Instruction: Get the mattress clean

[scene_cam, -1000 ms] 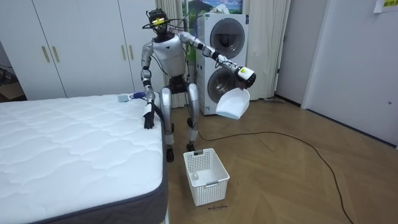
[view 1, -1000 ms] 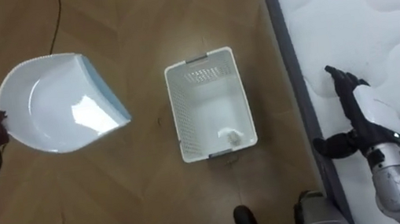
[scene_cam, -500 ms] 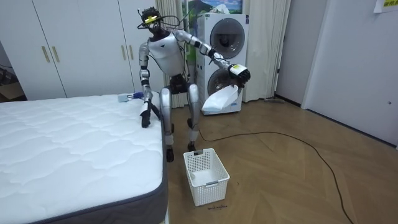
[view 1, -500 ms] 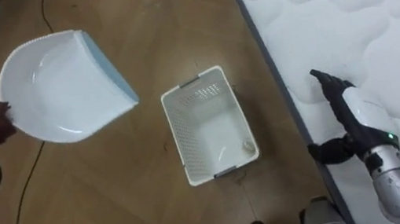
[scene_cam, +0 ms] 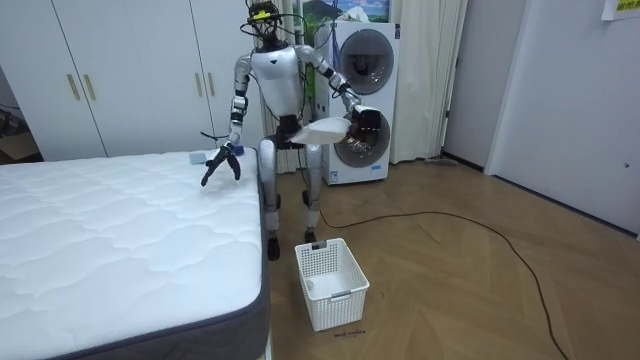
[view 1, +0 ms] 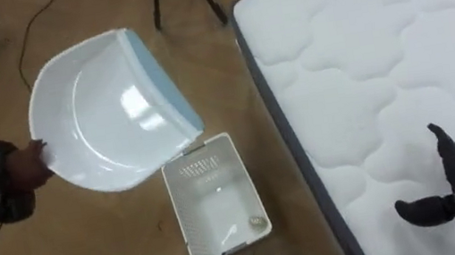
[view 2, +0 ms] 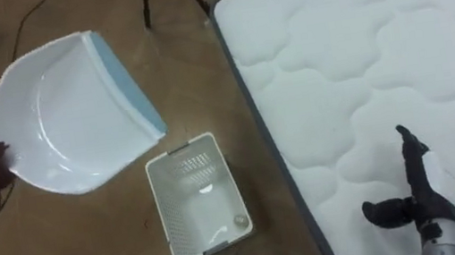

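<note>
White plastic dustpan (view 1: 103, 110), quilted mattress (view 1: 377, 42), slotted rectangular basket (view 1: 183, 220)

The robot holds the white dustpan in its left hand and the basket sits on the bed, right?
No. The basket stands on the floor beside the bed, as the left eye view shows. The left hand does hold the white dustpan.

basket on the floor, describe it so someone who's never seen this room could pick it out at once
Start at the big white quilted mattress; on the wooden floor beside its edge stands a small rectangular basket. It is white with perforated walls and an open top, unlike the smooth, round-backed white dustpan with a blue lip that the left hand holds.
</note>
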